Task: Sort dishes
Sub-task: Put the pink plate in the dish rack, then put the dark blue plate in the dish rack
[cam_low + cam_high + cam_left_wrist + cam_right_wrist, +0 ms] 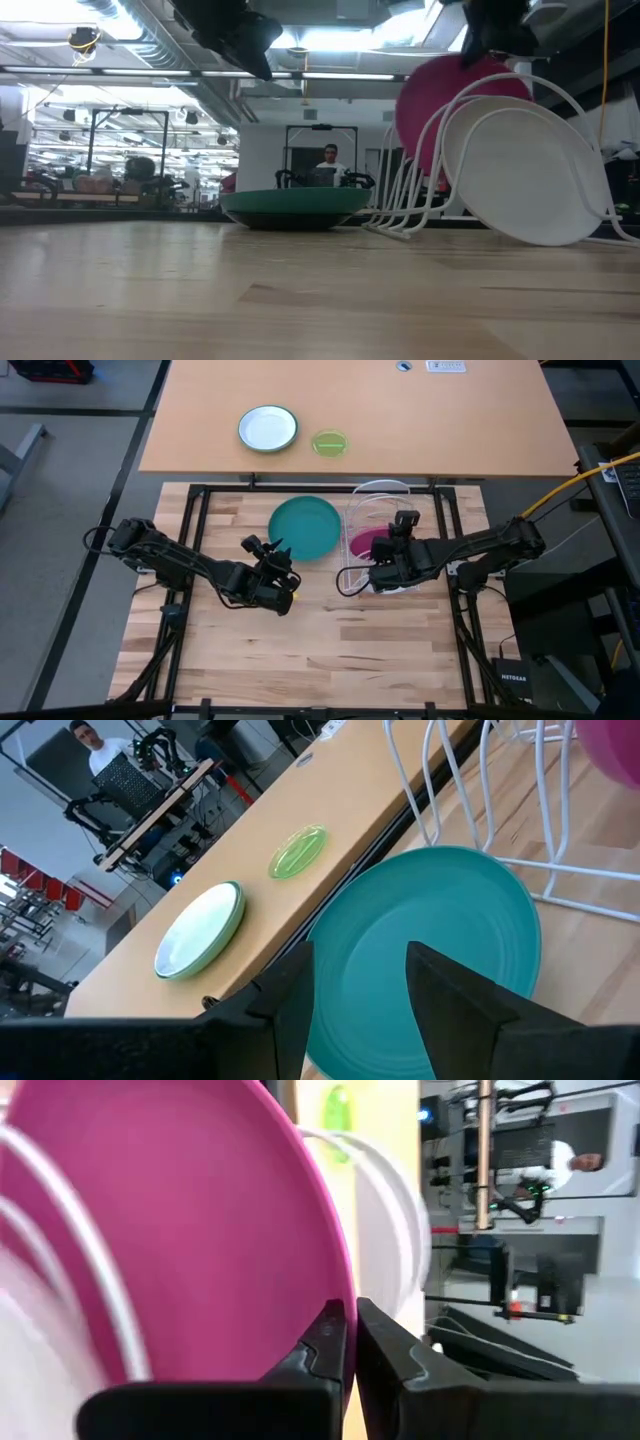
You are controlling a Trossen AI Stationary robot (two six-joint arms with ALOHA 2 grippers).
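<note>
Magenta-pink plate pinched at its rim by the right gripper, standing on edge in the white wire rack.
Its fingers close thinly on that rim; a plain white plate leans in the rack just beside it. Well apart, the left gripper hovers parted and empty over the teal plate, lying flat directly beneath and ahead of it.

Two dark jointed arms trailing black cables, each pincer matte black.
</note>
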